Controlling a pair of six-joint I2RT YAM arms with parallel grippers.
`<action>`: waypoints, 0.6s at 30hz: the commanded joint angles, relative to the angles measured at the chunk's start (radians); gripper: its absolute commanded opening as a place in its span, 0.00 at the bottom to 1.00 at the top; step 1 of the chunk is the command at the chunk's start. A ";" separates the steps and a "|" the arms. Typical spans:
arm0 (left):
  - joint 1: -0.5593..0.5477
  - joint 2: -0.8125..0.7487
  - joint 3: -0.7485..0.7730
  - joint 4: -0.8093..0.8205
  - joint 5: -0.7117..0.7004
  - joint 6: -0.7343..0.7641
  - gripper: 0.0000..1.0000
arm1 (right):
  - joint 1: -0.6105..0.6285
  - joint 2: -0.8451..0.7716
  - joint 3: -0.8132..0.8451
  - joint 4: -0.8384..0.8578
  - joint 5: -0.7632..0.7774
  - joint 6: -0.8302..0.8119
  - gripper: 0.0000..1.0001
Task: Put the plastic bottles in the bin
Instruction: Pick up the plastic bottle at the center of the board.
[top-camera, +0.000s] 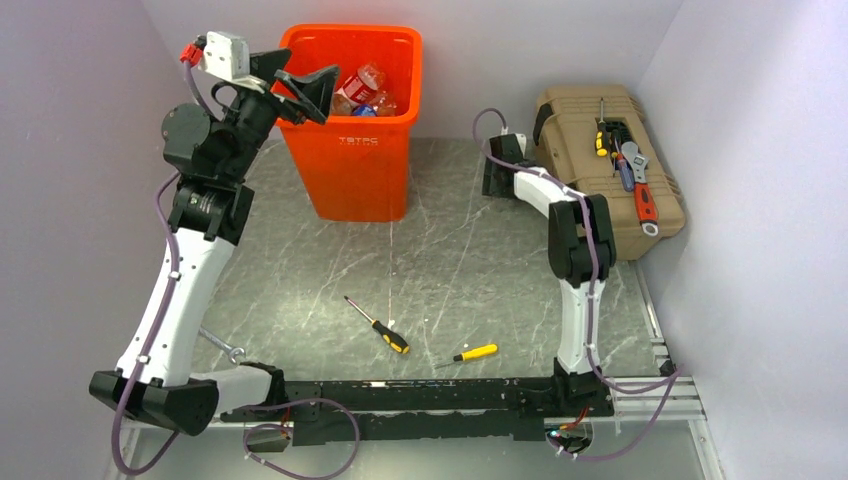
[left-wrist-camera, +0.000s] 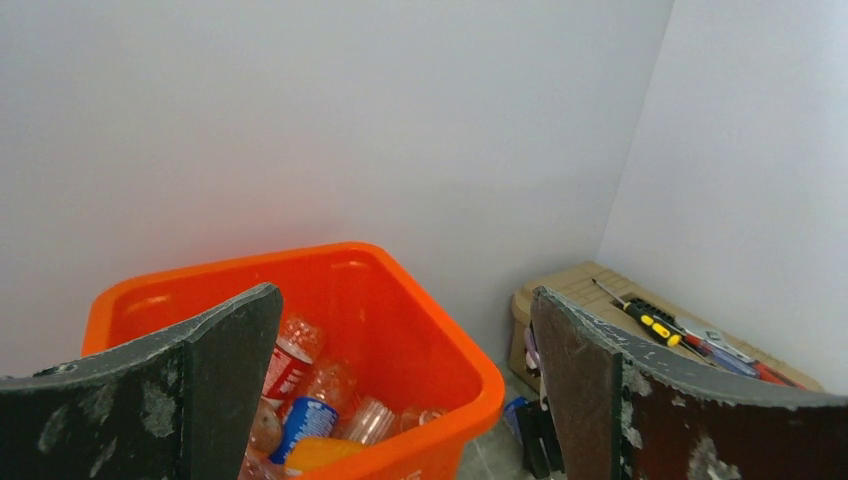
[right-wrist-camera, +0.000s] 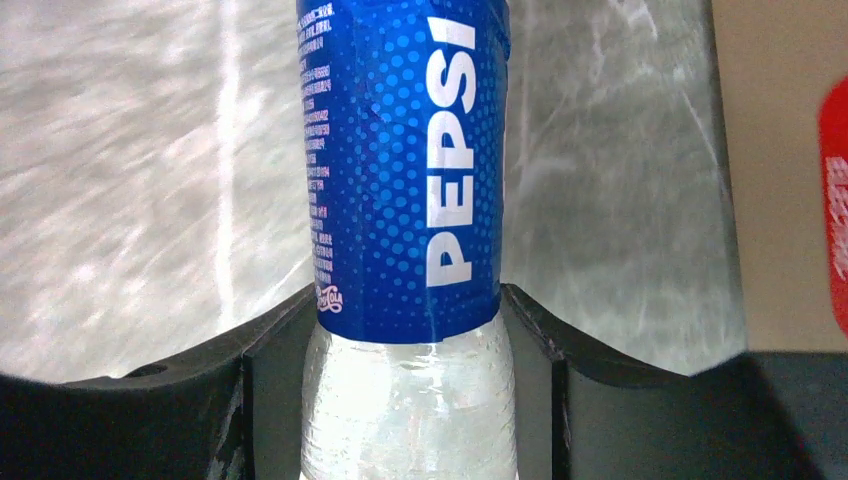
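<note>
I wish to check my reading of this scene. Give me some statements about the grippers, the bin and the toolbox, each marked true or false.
1. The left gripper is open and empty, above the bin. True.
2. The bin holds nothing. False: several bottles lie in it.
3. The right gripper has a Pepsi bottle between its fingers. True.
4. The toolbox stands left of the bin. False: it stands to the right.

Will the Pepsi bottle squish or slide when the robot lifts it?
Probably light: the Pepsi bottle looks clear and empty below its label. Its plastic may dent in the right gripper. Smooth and round, it could slip, or roll if let go.
</note>
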 joint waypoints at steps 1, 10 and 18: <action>-0.004 -0.040 -0.039 -0.015 0.004 -0.059 0.99 | 0.080 -0.297 -0.125 0.163 0.016 0.019 0.48; -0.004 -0.051 -0.042 -0.064 0.163 -0.241 0.99 | 0.254 -0.867 -0.494 0.325 0.061 0.061 0.45; -0.006 -0.001 -0.068 0.106 0.417 -0.413 0.99 | 0.381 -1.390 -0.886 0.584 -0.283 -0.008 0.45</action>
